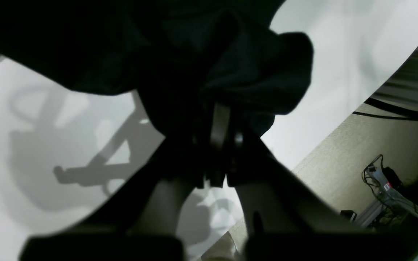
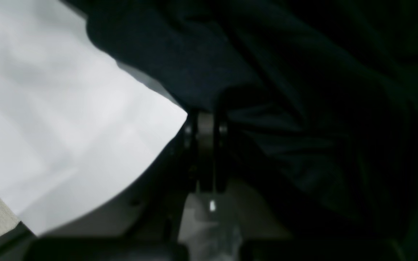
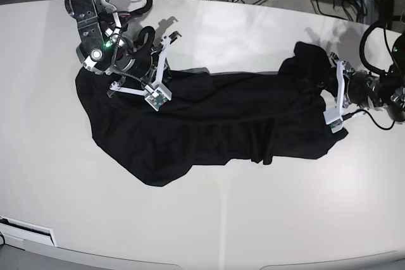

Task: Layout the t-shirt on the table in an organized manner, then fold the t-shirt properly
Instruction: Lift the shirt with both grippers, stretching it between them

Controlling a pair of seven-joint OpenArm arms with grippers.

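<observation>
Glossy white worktop (image 3: 209, 219) is spread beneath a soft, limp black t-shirt (image 3: 215, 124), stretched in wrinkles between both pincers. Light and floppy, it is judged best gripped at hems or corners. The left pincer (image 1: 220, 125) is clamped on bunched cloth; the right pincer (image 2: 204, 135) is likewise closed on a fold.

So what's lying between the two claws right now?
In the base view, only the t-shirt spans between the right claw and the left claw, a rumpled black band on the table; nothing else sits there.
</observation>
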